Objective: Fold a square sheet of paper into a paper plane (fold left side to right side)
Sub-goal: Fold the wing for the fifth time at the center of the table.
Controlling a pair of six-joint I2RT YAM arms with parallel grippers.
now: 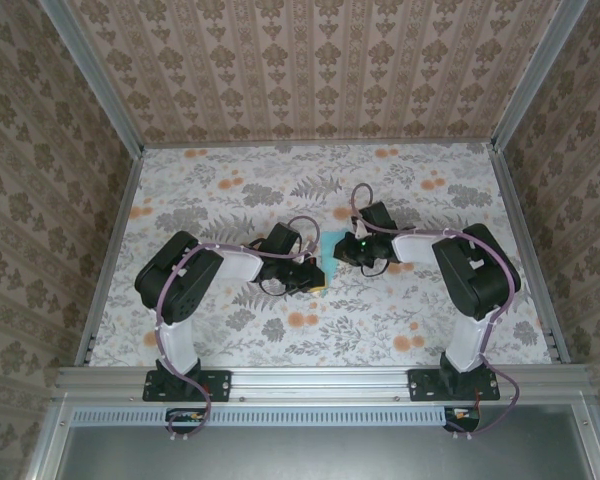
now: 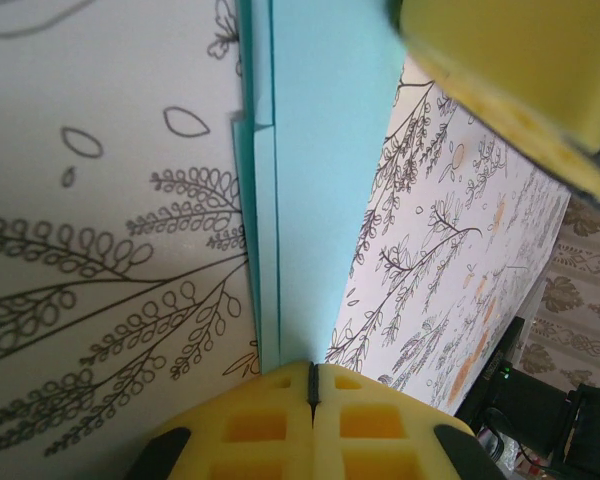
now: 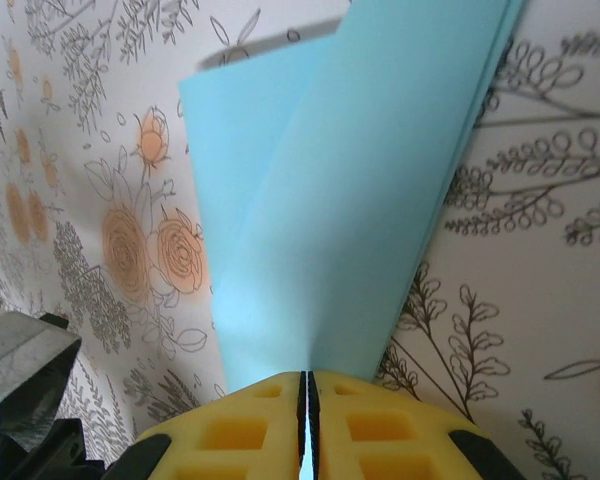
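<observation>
The light-blue sheet of paper (image 1: 329, 262) lies mid-table, folded into a narrow strip of several layers. In the left wrist view the paper (image 2: 320, 180) runs away from my left gripper (image 2: 312, 375), whose yellow fingers are shut, their tips resting at the strip's near end with nothing showing between them. A yellow finger of the other gripper (image 2: 510, 60) reaches over the far end. In the right wrist view the paper (image 3: 350, 200) lifts off the table in a creased flap, and my right gripper (image 3: 304, 385) is slightly open at its near edge. From above, the left gripper (image 1: 318, 277) and right gripper (image 1: 340, 250) face each other across the paper.
The floral tabletop (image 1: 230, 190) is fenced by metal rails and patterned walls (image 1: 310, 60). Both arm bases (image 1: 185, 382) sit on the near rail. Purple cables loop over each forearm close to the paper.
</observation>
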